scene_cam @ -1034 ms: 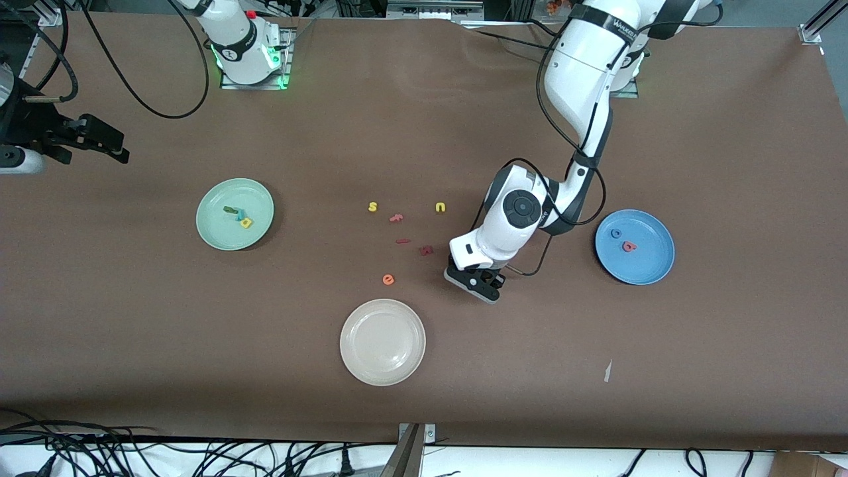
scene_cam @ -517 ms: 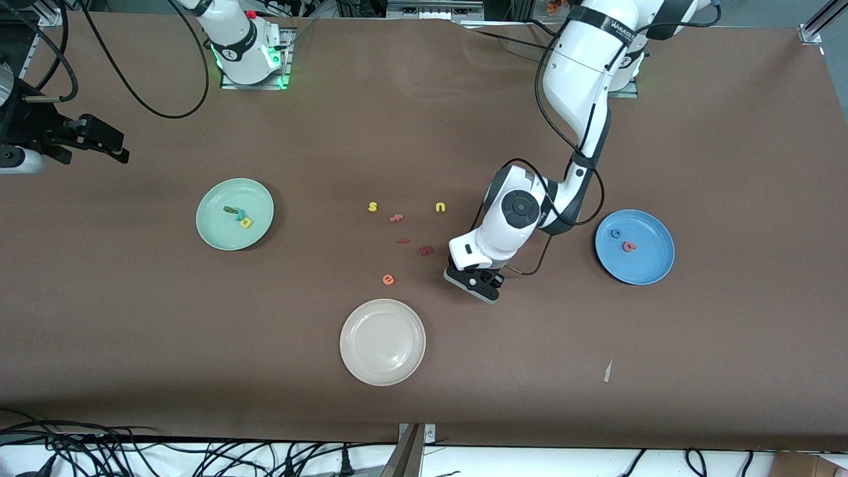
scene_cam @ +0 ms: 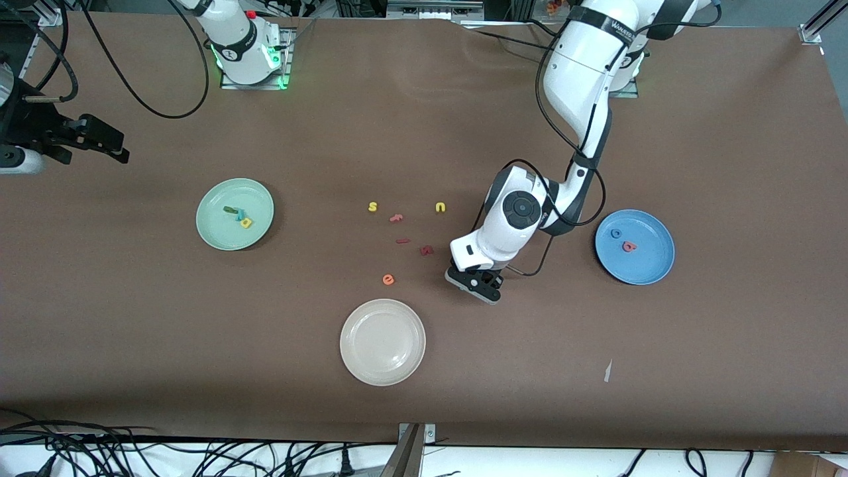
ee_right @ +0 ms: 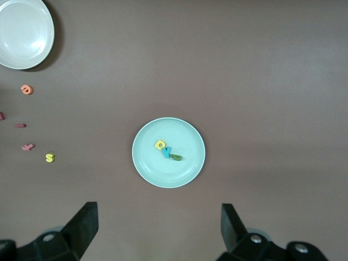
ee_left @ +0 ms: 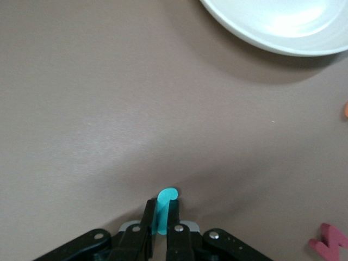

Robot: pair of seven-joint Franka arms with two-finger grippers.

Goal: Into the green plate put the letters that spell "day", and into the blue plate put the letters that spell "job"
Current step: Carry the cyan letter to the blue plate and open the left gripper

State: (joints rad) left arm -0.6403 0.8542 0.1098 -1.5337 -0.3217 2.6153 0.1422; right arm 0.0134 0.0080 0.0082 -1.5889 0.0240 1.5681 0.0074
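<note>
Front view gave me the left gripper (scene_cam: 473, 281) down at the counter (scene_cam: 729, 132), between the cream-white plate (scene_cam: 382, 342) and the blue plate (scene_cam: 635, 247), just beside the dark red "k" (scene_cam: 426, 250). My left wrist view showed it clenched on the teal "j" (ee_left: 165, 207): the two black fingers (ee_left: 145, 222) pinched the letter's stem from either side, its long axis ran straight out along the fingers, and its rounded end poked out past the tips, pointing toward the cream-white plate. I could not tell which way the hook turned.

On the blue plate lay the blue "o" (scene_cam: 616, 233) and the pink-red "b" (scene_cam: 629, 246), close together but apart, off-centre toward the robots' bases.

On the green plate (scene_cam: 235, 214), toward the right arm's end of the counter, the dark green "d" (scene_cam: 230, 210), the light-blue "y" (scene_cam: 242, 214) and the yellow "a" (scene_cam: 246, 222) lay in a touching row slanting across the middle.

I had the right arm waiting, its gripper (ee_right: 157, 225) released with fingers wide, over the counter near the green plate.

Loose between the plates I saw the yellow "s" (scene_cam: 373, 207), the yellow "u" (scene_cam: 440, 207), the orange "e" (scene_cam: 388, 279) and three small reddish pieces (scene_cam: 396, 216).
</note>
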